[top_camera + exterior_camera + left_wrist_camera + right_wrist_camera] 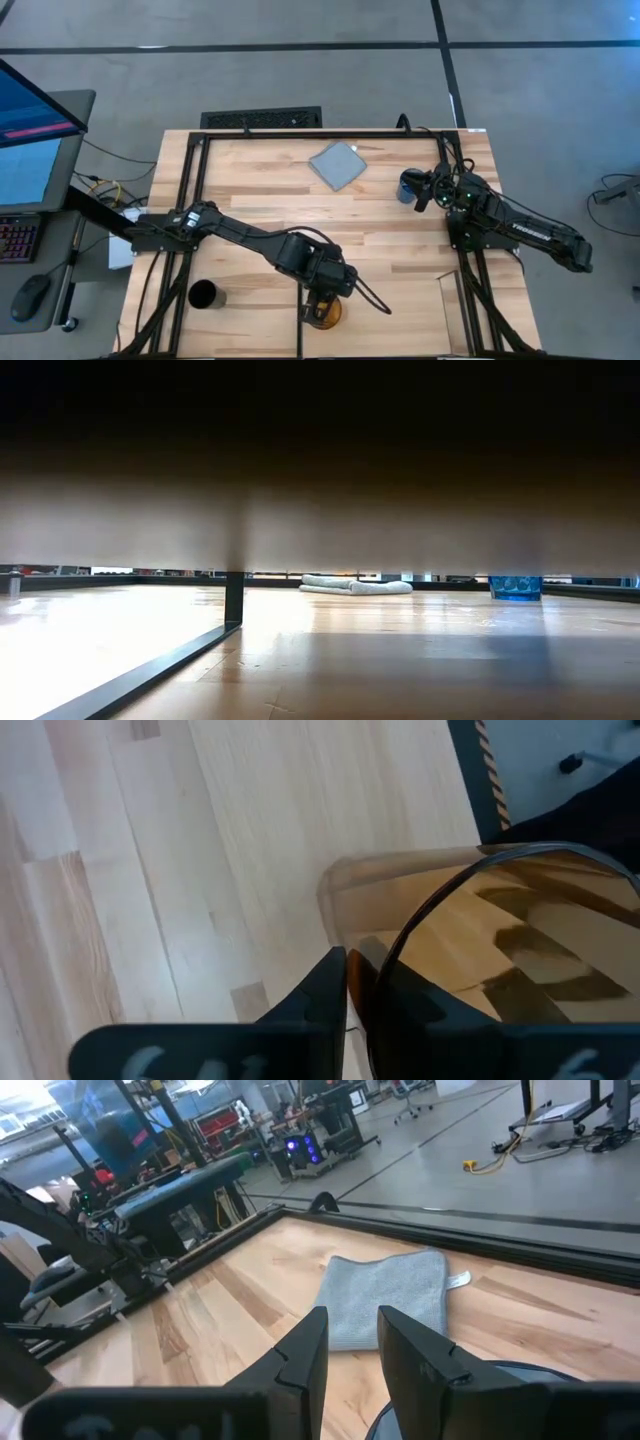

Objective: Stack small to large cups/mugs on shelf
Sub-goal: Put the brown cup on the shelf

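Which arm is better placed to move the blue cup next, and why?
Right. Its gripper is at the blue cup on the table's right side, while the left gripper is busy at the amber tumbler near the front edge.

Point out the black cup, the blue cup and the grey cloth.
black cup (pixel 204 294): high view, its dark open mouth.
blue cup (pixel 515 588): low view, its translucent side wall.
grey cloth (pixel 385 1296): right wrist view, its middle.
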Robot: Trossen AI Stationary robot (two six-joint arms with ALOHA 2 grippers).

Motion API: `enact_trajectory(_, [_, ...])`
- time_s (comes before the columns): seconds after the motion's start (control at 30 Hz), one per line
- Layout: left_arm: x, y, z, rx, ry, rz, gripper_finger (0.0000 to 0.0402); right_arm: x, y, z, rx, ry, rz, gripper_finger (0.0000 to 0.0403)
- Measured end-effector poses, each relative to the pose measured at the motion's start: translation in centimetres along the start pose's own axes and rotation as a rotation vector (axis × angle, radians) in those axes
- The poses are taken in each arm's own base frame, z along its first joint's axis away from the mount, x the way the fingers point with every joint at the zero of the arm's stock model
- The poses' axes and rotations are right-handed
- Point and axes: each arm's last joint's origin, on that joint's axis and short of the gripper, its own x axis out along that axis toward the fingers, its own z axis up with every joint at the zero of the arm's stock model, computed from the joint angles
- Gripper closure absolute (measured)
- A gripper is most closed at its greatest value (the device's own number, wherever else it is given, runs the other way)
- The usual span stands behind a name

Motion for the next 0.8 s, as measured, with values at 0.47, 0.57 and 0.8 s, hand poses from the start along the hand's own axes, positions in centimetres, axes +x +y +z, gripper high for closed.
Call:
enact_trajectory(0.47, [0.88, -0.02, 0.09, 0.020, 0.008, -0.080, 0.0372, 0.00, 0.00, -0.01, 0.000, 0.001, 0.002, 0.0290])
enact_trajectory(0.57, [0.86, 0.18, 0.13, 0.017, 0.006, -0.073, 0.0364, 0.00, 0.01, 0.00, 0.000, 0.001, 0.002, 0.0290])
enact_trajectory(0.8, [0.83, 0.48, 0.51, 0.015, -0.029, -0.073, 0.0344, 0.00, 0.01, 0.00, 0.000, 0.001, 0.001, 0.0290])
